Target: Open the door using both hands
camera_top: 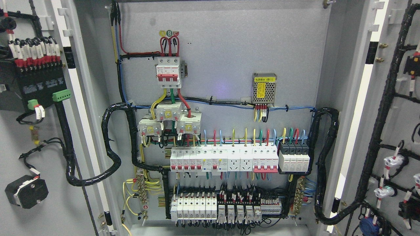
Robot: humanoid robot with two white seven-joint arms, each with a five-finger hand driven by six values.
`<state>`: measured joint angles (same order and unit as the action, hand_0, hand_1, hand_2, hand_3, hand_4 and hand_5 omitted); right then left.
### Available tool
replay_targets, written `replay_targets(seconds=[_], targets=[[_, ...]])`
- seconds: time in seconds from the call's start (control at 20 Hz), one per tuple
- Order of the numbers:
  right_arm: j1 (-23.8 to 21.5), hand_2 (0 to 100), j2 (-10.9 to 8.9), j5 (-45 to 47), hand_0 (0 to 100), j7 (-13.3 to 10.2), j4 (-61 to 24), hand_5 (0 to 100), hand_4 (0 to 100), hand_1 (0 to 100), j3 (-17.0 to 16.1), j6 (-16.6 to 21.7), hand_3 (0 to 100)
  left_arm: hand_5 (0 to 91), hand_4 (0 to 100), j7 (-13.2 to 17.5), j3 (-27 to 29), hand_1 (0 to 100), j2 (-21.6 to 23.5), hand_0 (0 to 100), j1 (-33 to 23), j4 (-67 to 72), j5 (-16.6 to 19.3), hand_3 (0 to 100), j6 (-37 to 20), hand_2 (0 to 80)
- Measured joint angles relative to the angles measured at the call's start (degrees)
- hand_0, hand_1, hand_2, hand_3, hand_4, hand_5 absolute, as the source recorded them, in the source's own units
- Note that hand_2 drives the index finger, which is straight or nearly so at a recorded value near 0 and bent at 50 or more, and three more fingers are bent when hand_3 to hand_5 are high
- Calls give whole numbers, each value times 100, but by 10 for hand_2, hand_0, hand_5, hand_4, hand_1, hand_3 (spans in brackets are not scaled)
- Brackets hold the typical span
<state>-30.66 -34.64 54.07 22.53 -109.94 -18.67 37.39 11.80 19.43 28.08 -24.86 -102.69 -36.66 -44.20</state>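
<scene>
Both doors stood swung wide: left door (49,131) filled the picture's left edge, right door (393,131) the right edge, inner faces toward me. Neither of my hands showed in view, so I could not tell their state. Left door carried a black terminal block (36,82) with red-and-white ferrules and a black round unit (26,191) lower down. Right door carried black cable looms (380,131) and white fittings. Between them, the cabinet back panel (223,49): red-handled main breaker (168,72) up top, small mesh-cased power supply (264,90) to its right, a breaker row (239,160) across the middle, more breakers and relays (226,209) beneath. Thick black conduit looped at both sides.
</scene>
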Motion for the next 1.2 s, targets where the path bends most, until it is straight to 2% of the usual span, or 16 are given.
replay_targets(seconds=[0.5, 1.2], targets=[[-123, 0, 1, 182, 107, 1, 41, 0, 0, 0, -156, 14, 0, 0, 31, -4, 154, 0, 217, 0, 548, 540, -282, 0, 0, 0], [-180, 0, 1, 254, 107, 2, 212, 0, 0, 0, -312, 16, 0, 0, 30, -8, 228, 0, 355, 0, 1214, 1391, -344, 0, -2, 0]])
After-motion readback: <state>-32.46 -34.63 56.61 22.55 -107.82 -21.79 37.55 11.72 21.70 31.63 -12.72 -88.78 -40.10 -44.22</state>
